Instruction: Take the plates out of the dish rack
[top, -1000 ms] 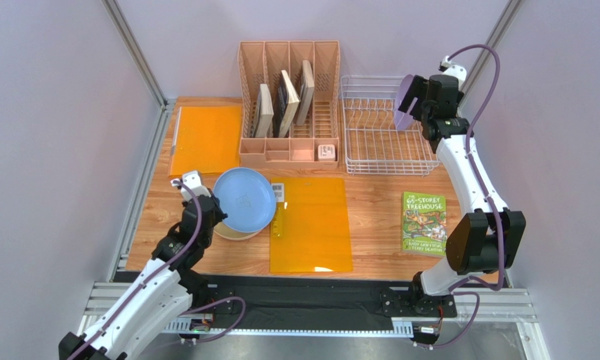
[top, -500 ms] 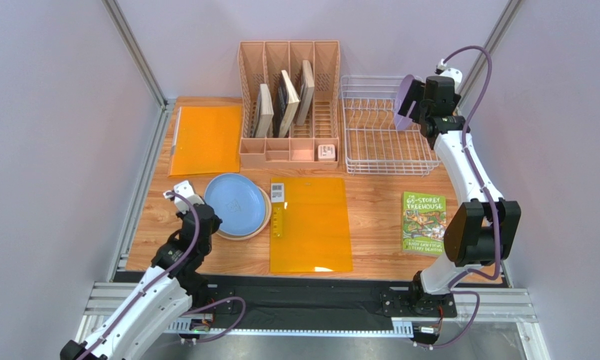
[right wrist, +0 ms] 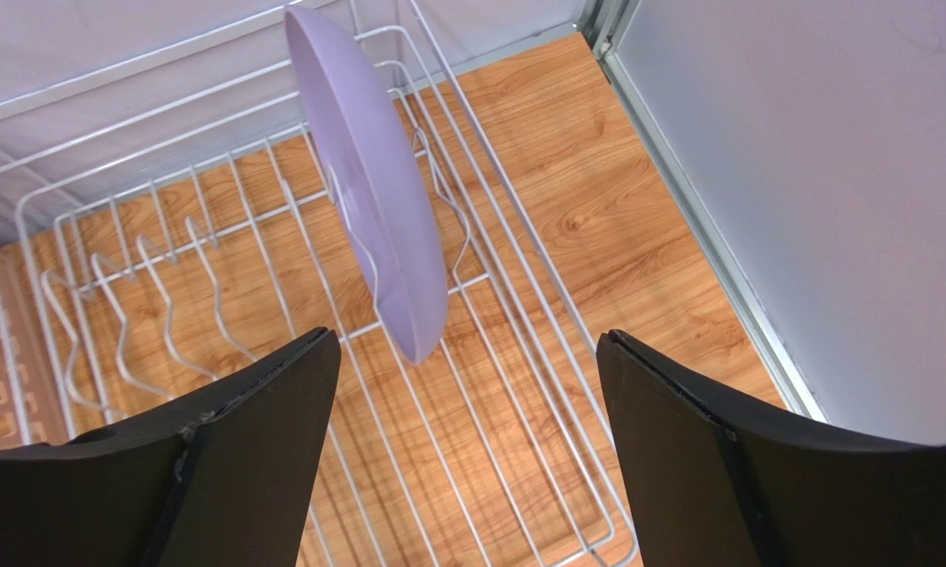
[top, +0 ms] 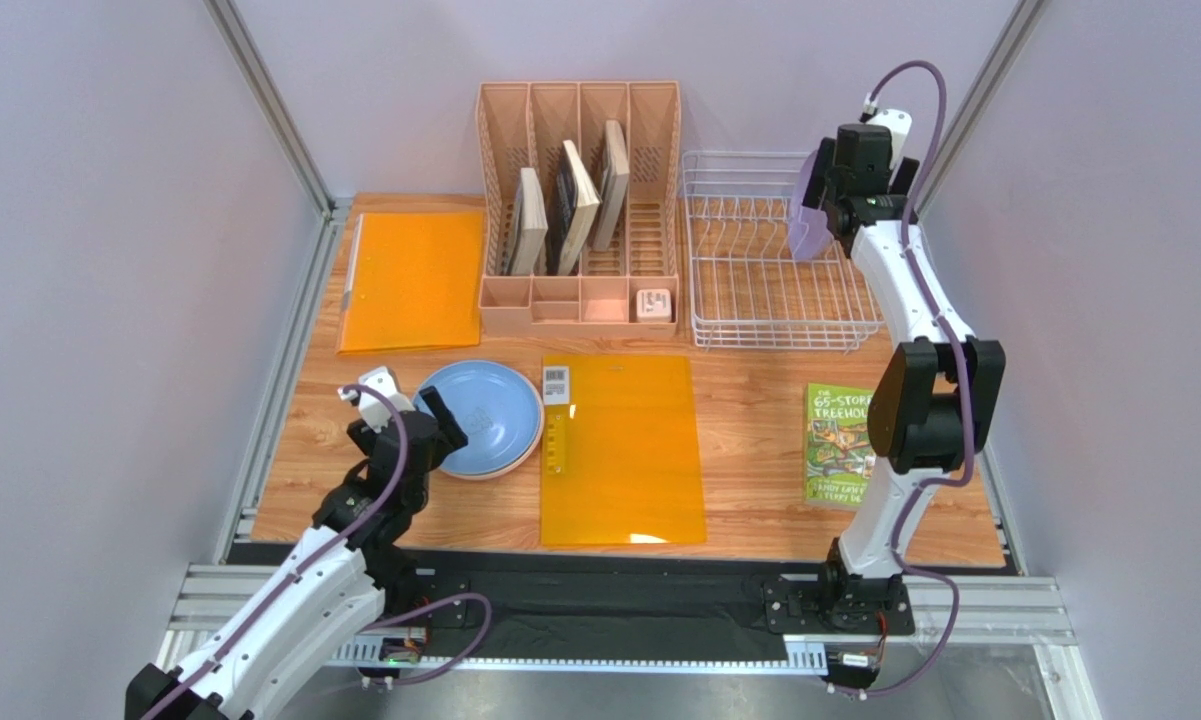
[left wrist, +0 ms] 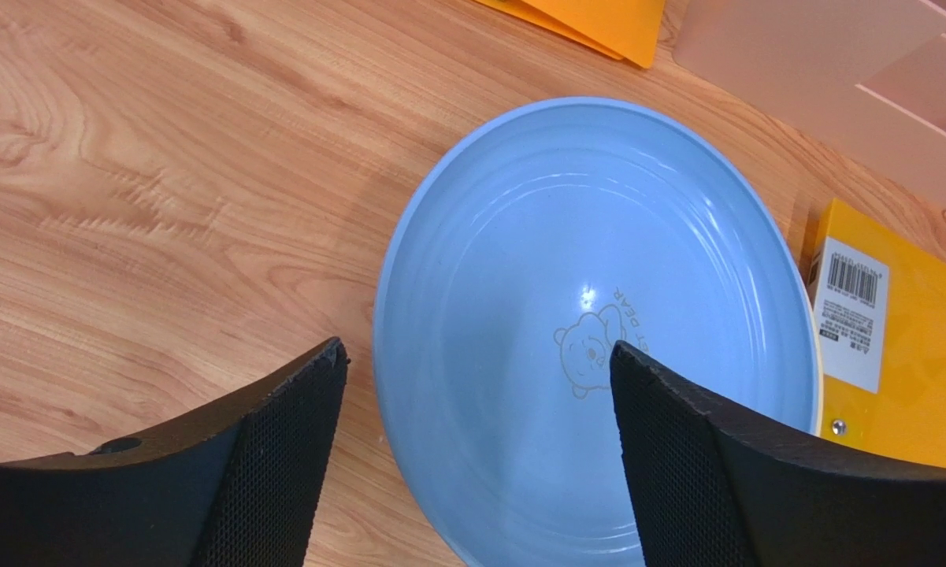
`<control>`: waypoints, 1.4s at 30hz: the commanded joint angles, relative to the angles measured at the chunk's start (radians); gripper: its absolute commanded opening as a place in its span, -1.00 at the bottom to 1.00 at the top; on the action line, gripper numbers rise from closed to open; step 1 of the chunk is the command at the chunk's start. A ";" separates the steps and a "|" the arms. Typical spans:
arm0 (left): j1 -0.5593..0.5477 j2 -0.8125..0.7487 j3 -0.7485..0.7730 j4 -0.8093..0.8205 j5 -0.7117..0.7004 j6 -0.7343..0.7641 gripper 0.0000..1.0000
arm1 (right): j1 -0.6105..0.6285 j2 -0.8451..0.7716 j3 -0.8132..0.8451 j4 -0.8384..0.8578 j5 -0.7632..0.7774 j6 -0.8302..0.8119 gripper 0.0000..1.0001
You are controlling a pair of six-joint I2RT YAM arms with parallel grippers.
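- Left gripper (left wrist: pixel 477 352): jaws apart over light blue plate (left wrist: pixel 584 295), which lies flat at the front-left of the worktop (top: pixel 756 420).
- Right gripper (right wrist: pixel 468 340): jaws apart above lavender plate (right wrist: pixel 365 177), which stands upright in the dish rack (top: pixel 741 285) at the rear-right corner.

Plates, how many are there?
3. The blue plate lies on the cream plate on the table; the lavender plate stands in the rack. More may hide underneath.

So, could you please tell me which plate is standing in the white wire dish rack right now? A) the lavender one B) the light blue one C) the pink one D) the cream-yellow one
A: the lavender plate stands on edge in the dish rack, while the light blue plate lies flat outside it.
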 commanded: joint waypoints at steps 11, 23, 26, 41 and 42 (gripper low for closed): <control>0.002 -0.046 0.116 0.253 0.235 0.226 0.92 | -0.010 0.291 0.334 -0.062 0.027 -0.123 0.37; 0.002 0.513 0.493 0.462 0.591 0.419 0.95 | -0.003 0.305 0.317 -0.036 -0.011 -0.160 -1.00; 0.002 0.615 0.580 0.462 0.619 0.424 0.95 | 0.013 0.248 0.256 0.041 0.052 -0.218 -1.00; 0.002 0.895 0.794 0.441 0.688 0.404 0.99 | 0.115 -0.014 -0.034 0.582 0.535 -0.496 -1.00; 0.002 0.902 0.796 0.463 0.693 0.406 0.99 | 0.118 -0.035 -0.051 0.552 0.526 -0.460 -1.00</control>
